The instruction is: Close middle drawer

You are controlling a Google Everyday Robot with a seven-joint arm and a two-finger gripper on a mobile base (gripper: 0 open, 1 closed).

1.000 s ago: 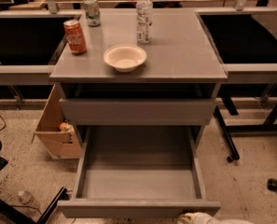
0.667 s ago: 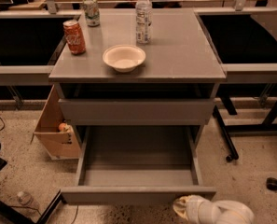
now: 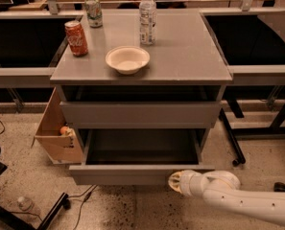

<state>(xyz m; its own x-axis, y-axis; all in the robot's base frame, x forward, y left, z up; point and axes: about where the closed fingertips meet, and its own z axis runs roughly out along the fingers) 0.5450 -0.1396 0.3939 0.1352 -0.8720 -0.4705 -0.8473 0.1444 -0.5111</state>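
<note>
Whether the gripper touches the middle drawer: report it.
Yes. In the camera view the gripper sits at the front of the middle drawer with no visible gap.

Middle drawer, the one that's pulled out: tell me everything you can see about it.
The middle drawer is a plain matte grey box, wide and shallow, with a flat handleless front and a darker grey inside where nothing is visible. It sits level, partly pulled out of the cabinet, under another grey drawer front. The gripper is low at the right end of its front panel, apparently touching it.
</note>
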